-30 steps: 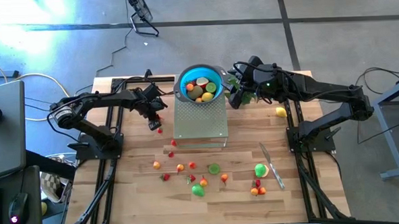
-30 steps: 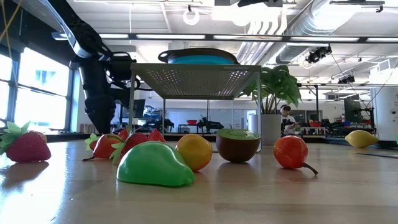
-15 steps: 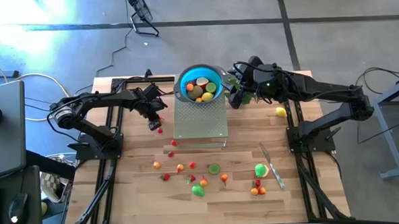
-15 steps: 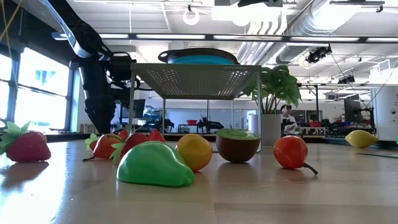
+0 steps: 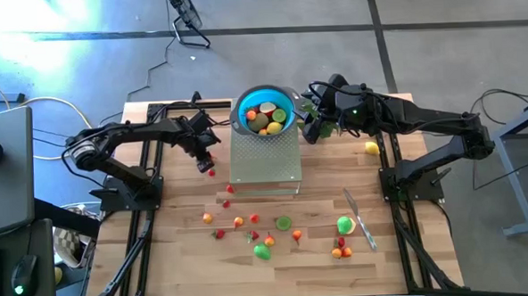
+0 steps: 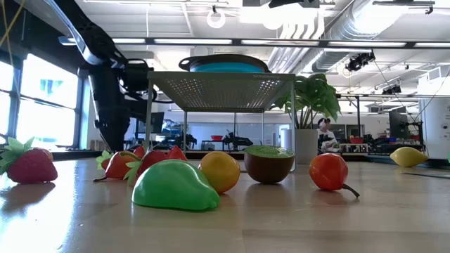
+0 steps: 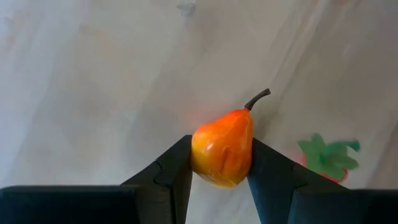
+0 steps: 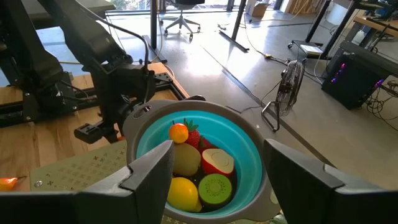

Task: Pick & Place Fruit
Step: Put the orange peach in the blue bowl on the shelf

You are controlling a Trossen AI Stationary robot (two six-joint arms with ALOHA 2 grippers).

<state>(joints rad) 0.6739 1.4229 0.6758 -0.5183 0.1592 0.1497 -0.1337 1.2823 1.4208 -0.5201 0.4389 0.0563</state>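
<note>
An orange pear [image 7: 222, 148], stem pointing away from the wrist, is clamped between the fingers of the left gripper [image 5: 204, 159] above the table, with the bowl [image 5: 241, 105] on the rack beside it; the right gripper [image 8: 214, 163] is held open by that bowl.

Grey concrete floor [image 5: 438, 42] is stretching around the wooden table [image 5: 179, 250], crossed by dark seams, with glare lying at its far left. A cable [image 5: 157, 59] is trailing over it. A desk [image 5: 1, 168] is standing at the left, a mouse [image 5: 20, 288] glowing on it. Across the room, windows [image 6: 35, 105] are letting in daylight at the left, white ducts [image 6: 351, 31] are running under the ceiling, and a person [image 6: 323, 133] is showing far off.
</note>
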